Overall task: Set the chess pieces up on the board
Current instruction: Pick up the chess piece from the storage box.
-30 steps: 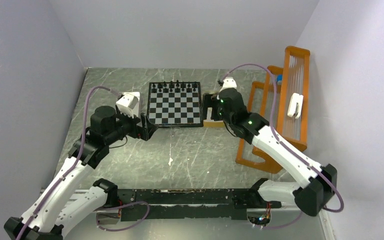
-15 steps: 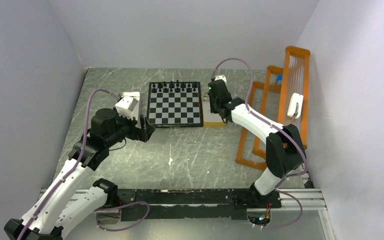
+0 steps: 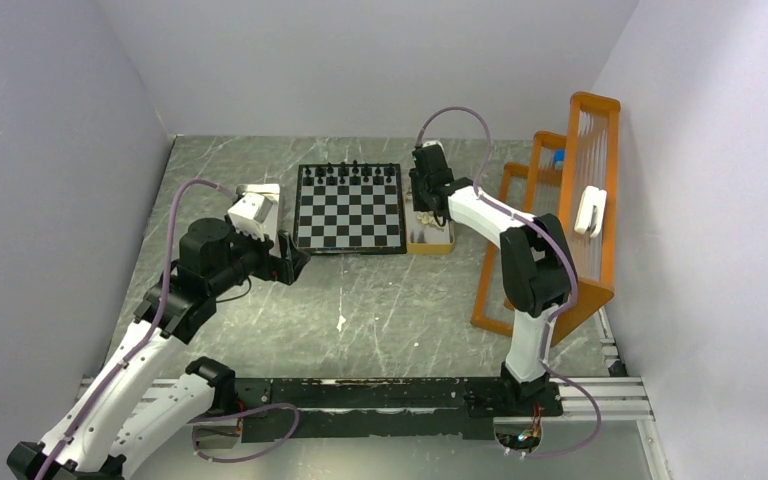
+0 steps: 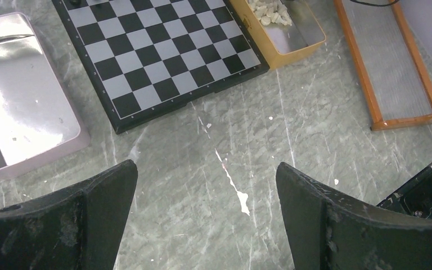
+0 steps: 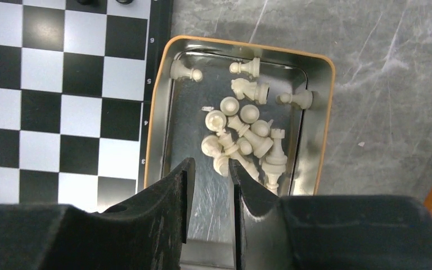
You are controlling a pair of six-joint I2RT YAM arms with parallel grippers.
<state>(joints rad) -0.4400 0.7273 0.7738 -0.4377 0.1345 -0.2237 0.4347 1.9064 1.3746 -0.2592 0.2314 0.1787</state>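
Small square chessboard with black and white checks and a thin dark frame (image 3: 350, 208) lies flat at mid-counter. In the top view tiny black chessmen (image 3: 350, 170) stand in two rows along its 12 o'clock edge; the other ranks are bare. Whitish cream chessmen (image 5: 242, 135) are off the board, heaped mostly on their sides in a small orange-rimmed tin with a silvery floor (image 5: 295, 140). The tin sits just beside the board's 3 o'clock edge; touching or not, cannot tell. Right hand (image 5: 209, 163) hangs directly over the tin, fingers pointing down and drawn close, with a narrow slot between them. One cream piece lies at the mouth of that slot, by a fingertip. Whether it is pinched cannot be told from the wrist view, so grasp is undetermined. Left hand (image 4: 205, 169) is released, fingers spread wide with nothing between them. It is poised above the bare grey-green marbled counter (image 3: 390, 300), off the board's 8 o'clock corner and apart from the board. A shiny silvery metal tray (image 4: 22, 101) rests at the board's 9 o'clock side, just beside it. An orange-framed rack with clear panels (image 3: 590, 200) stands at 3 o'clock beyond the tin, against the right wall.
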